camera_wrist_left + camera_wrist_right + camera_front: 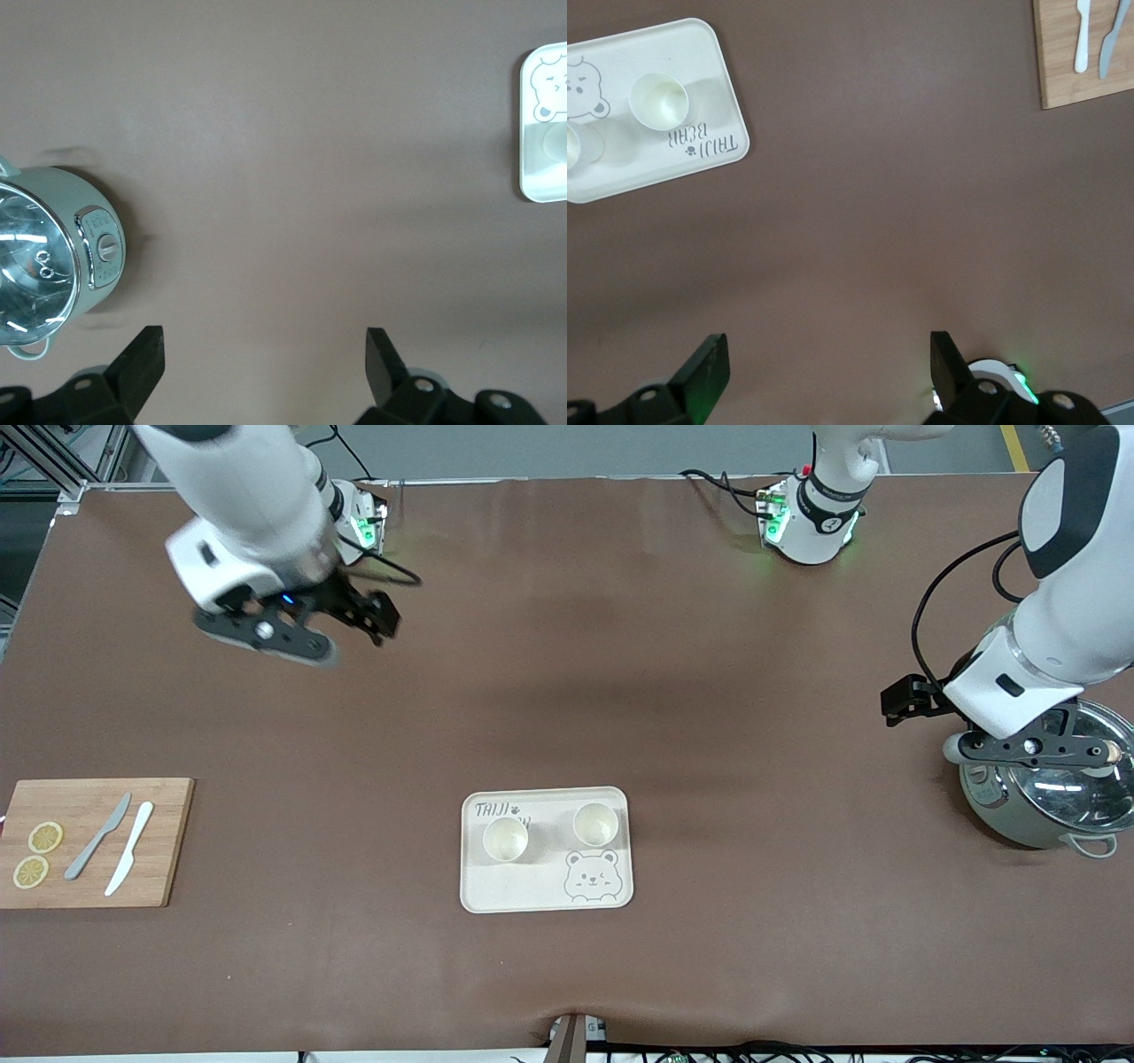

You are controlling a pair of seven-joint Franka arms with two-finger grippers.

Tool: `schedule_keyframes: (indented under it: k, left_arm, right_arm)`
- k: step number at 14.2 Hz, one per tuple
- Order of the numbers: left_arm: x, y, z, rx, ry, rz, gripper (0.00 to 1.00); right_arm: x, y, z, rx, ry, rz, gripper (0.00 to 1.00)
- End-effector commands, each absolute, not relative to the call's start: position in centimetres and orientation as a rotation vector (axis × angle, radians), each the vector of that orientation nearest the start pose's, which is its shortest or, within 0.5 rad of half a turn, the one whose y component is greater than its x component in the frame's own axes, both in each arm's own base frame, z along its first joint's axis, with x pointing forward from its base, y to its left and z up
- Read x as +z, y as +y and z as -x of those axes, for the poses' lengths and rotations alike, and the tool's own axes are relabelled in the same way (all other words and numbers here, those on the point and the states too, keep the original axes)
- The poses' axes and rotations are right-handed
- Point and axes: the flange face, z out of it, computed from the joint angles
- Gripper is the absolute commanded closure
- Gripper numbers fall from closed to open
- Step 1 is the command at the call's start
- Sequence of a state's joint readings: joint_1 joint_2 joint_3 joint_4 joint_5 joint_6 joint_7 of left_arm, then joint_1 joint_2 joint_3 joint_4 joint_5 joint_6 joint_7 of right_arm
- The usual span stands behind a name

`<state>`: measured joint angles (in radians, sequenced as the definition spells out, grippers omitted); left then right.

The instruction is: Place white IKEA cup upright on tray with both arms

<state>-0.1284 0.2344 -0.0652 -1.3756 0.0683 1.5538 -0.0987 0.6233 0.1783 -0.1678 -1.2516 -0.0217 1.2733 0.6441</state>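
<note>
The cream tray (532,887) lies in the middle of the table, toward the front camera. Two white cups stand upright on it: one (506,839) by the "TAIJI" lettering, the other (595,824) above the bear drawing. My right gripper (370,613) is open and empty, high over the bare table near its own base. My left gripper (905,698) is open and empty, over the table beside the pot. The right wrist view shows the tray (700,55) with one cup (658,99) and part of the other cup (574,146). The left wrist view shows a tray corner (540,181).
A silver-lidded green pot (1045,802) stands at the left arm's end, partly under that arm; it also shows in the left wrist view (53,257). A wooden cutting board (164,841) with two knives and two lemon slices lies at the right arm's end, and its edge shows in the right wrist view (1054,62).
</note>
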Motion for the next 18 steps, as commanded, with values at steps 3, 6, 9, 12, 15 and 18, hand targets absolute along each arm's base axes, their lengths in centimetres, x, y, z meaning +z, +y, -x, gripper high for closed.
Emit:
schedule_keyframes:
  k: [3, 6, 9, 12, 15, 18]
  left_arm:
    - [57.5, -9.6, -61.2, 0.064, 0.138, 3.079, 0.0]
    - [57.3, -9.9, -61.2, 0.067, 0.145, 3.081, 0.0]
    - [58.0, -10.8, -60.7, 0.058, 0.152, 3.08, 0.0]
    - [58.5, -11.7, -60.3, 0.051, 0.172, 3.094, 0.0]
    - [61.4, -11.0, -58.4, 0.03, 0.184, 3.091, 0.0]
    - [62.7, -9.4, -57.8, 0.023, 0.204, 3.09, 0.0]
  right_arm:
    - [68.0, 13.7, -49.5, 0.2, 0.152, 3.196, 0.0]
    - [68.4, 7.7, -48.5, 0.154, 0.11, 3.164, 0.0]
    - [67.5, 1.9, -49.1, 0.099, 0.063, 3.147, 0.0]
    - [65.0, -3.0, -50.4, 0.025, -0.005, 3.145, 0.0]
    - [63.0, -4.8, -50.5, 0.012, 0.007, 3.142, 0.0]
    - [63.0, -4.9, -50.6, 0.013, 0.007, 3.144, 0.0]
